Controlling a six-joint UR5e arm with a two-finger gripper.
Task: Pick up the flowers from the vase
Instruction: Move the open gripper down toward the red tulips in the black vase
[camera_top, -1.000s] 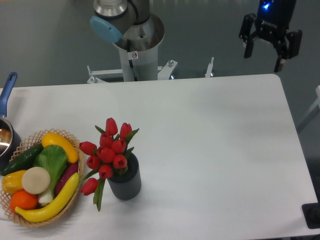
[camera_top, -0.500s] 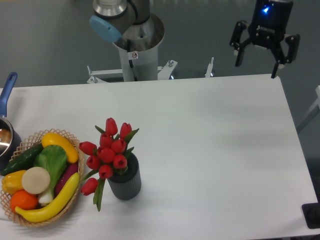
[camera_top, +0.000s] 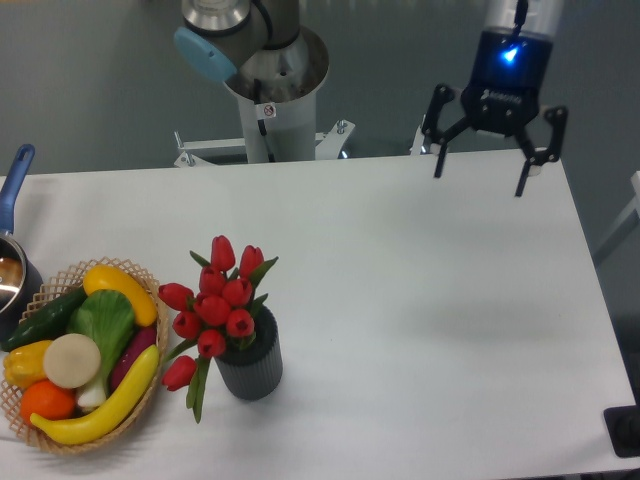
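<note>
Tulips in vase, arm high at far right.

Wicker basket (camera_top: 150, 330) of produce at left edge; just right of it, flowers (camera_top: 215, 305) standing in the vase (camera_top: 250, 365) on the table (camera_top: 430, 300); well apart, above far edge, gripper (camera_top: 479, 180) spread wide, grasping nothing.

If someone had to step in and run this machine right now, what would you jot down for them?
Claw: open, empty, up in the air over the table's far right part.
Tulips: in the vase, front left of the table, next to the basket. One bud droops over the rim.
Done: nothing picked up yet.
Left: bring the claw across to the tulips, grip the bunch, lift it out of the vase.
</note>
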